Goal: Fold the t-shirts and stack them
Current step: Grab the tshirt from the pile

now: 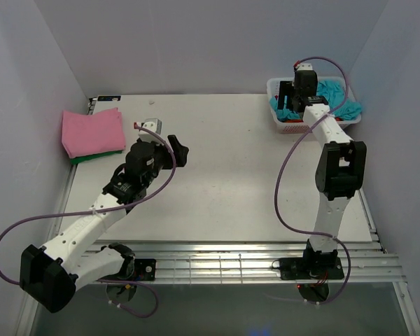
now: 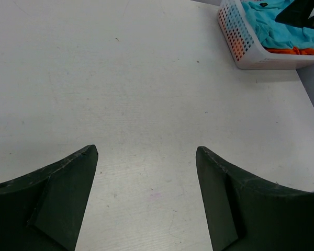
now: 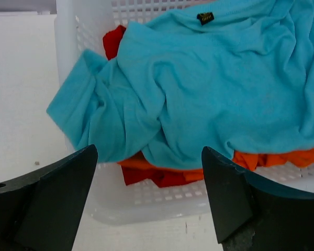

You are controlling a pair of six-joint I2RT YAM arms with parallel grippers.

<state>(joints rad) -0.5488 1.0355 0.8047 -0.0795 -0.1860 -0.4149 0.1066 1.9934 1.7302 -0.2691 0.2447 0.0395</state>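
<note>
Left gripper (image 2: 145, 157), mid-frame in the top view, hangs over the bare table (image 2: 120, 78), jaws apart and empty. Right gripper (image 3: 147, 154), upper right, hovers with jaws apart above the basket (image 3: 162, 206). The basket holds a crumpled teal shirt (image 3: 225, 89) over an orange shirt (image 3: 272, 158). Upper left, a folded pink shirt (image 1: 92, 129) lies on a green shirt (image 1: 98, 157).

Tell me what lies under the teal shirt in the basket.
Orange cloth and red cloth peek out beneath the teal shirt; anything deeper in the basket is covered.
</note>
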